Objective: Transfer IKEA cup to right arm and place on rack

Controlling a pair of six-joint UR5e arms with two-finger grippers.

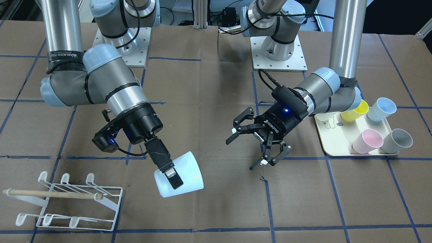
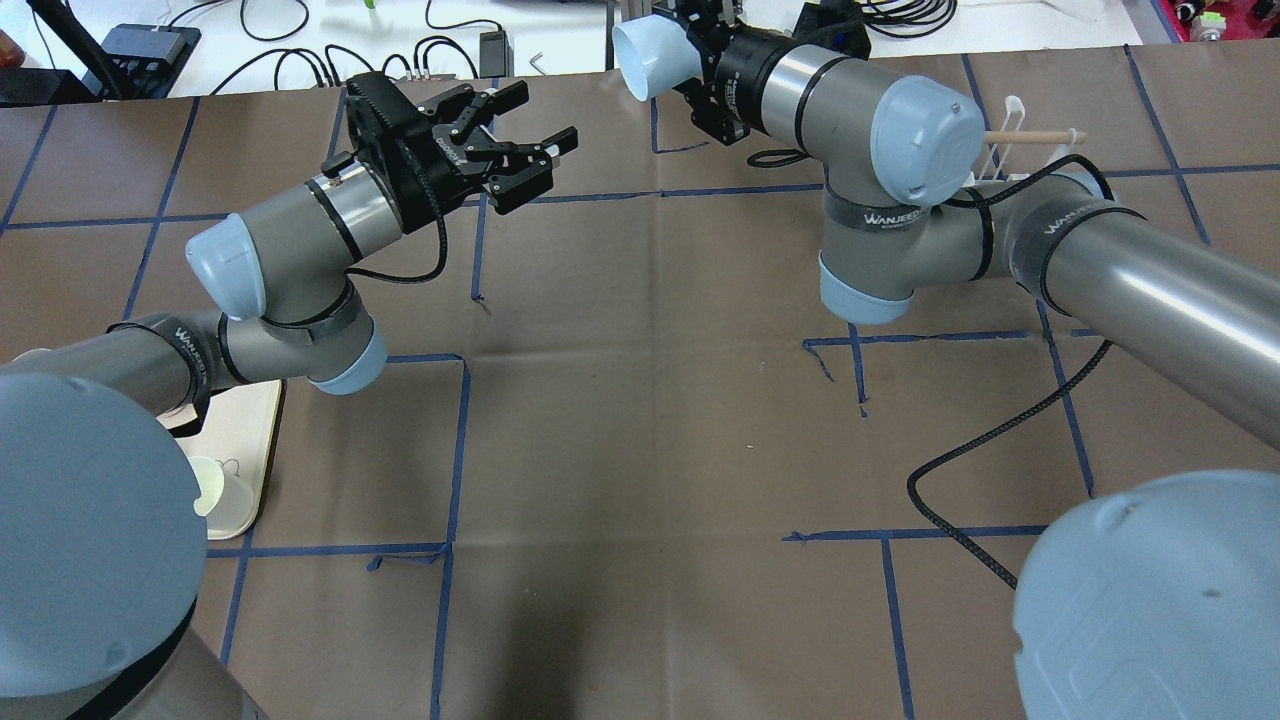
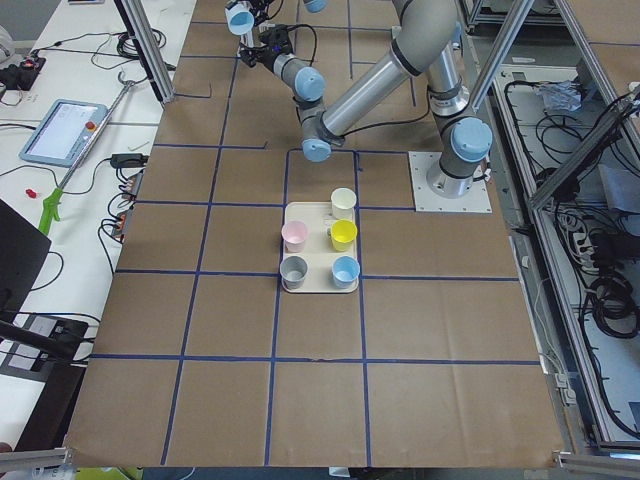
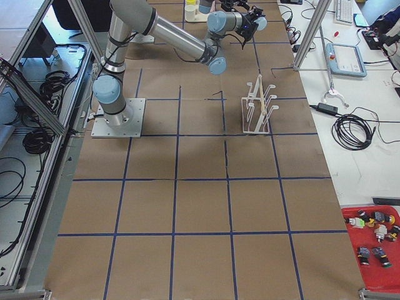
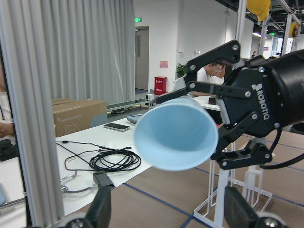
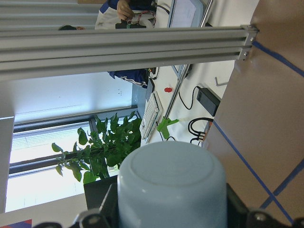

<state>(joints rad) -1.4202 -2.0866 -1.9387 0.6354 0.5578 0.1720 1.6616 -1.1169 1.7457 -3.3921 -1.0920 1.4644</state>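
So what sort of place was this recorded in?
Probably a robotics lab: a paper-covered table gridded with blue tape, a teach pendant alongside, and aluminium framing.

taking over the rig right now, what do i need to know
Right gripper: jaws shut on the pale blue plastic cup, held tilted above the table.
Left gripper: jaws open, empty, apart from the cup.
White wire rack with wooden dowel: no cup on it.
Done: handover to the right arm.
Left: carry the cup to the rack and place it.
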